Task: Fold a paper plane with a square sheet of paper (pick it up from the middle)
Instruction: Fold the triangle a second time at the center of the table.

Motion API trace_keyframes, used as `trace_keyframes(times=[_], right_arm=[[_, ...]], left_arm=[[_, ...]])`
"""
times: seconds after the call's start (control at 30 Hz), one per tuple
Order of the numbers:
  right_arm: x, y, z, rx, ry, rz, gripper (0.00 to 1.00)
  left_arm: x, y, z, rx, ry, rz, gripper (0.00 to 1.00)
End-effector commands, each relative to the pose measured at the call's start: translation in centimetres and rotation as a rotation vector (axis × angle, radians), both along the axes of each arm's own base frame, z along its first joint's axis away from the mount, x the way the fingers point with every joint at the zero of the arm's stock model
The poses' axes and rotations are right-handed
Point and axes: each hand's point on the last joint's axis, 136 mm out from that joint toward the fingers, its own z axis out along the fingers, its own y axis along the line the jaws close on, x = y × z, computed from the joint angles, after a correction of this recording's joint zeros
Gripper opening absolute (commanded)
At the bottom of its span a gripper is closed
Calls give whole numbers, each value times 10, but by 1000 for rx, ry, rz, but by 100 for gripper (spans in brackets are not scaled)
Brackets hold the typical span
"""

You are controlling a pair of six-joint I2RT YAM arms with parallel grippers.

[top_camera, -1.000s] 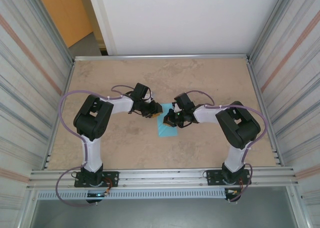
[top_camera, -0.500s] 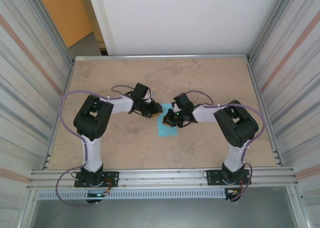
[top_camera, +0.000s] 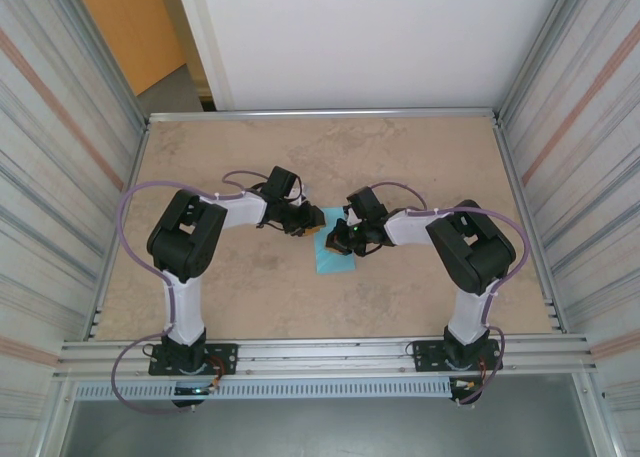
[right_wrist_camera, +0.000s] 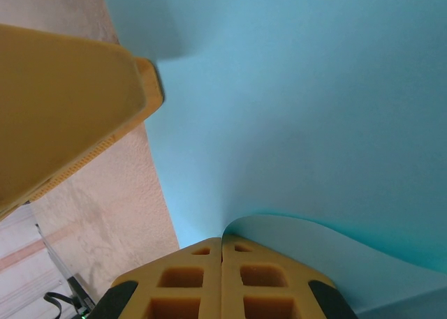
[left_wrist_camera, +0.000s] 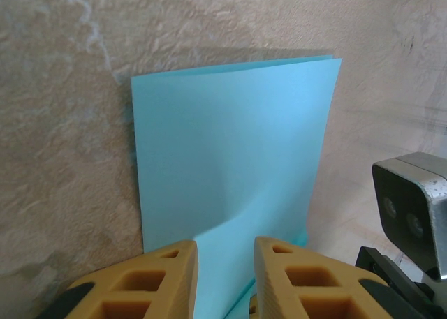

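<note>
The square sheet of paper (top_camera: 333,254) is light blue and lies folded over on the table's middle. In the left wrist view the paper (left_wrist_camera: 230,158) runs away from my left gripper (left_wrist_camera: 225,263), whose jaws stand a little apart over its near edge. My left gripper (top_camera: 310,224) is at the sheet's far left corner. My right gripper (top_camera: 341,239) is over the sheet's middle. Its jaws (right_wrist_camera: 222,241) are pressed together on a lifted, curling flap of the paper (right_wrist_camera: 335,256). A left fingertip (right_wrist_camera: 77,102) rests beside the sheet (right_wrist_camera: 300,102).
The tan table (top_camera: 230,157) is walled by corrugated metal panels left and right, with a rail along the near edge (top_camera: 320,355). The right wrist camera housing (left_wrist_camera: 412,207) sits close to my left gripper.
The right arm's elbow has shifted slightly left. Both grippers and the paper stay where they were.
</note>
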Motion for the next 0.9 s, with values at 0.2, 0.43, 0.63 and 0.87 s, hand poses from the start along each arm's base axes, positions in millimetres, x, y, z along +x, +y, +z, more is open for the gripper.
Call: trace_keyframes(times=[0.2, 0.43, 0.63, 0.87], right_arm=[[-2, 1, -8, -27, 20, 3, 4], [-5, -2, -13, -47, 30, 6, 10], [-8, -3, -17, -59, 45, 5, 18], [-9, -3, -19, -62, 48, 6, 32]], left_arm=[[-16, 8, -22, 40, 85, 3, 28], [-12, 5, -11, 28, 63, -2, 28], [7, 9, 22, 9, -11, 20, 29], [21, 39, 51, 13, -83, 107, 30]])
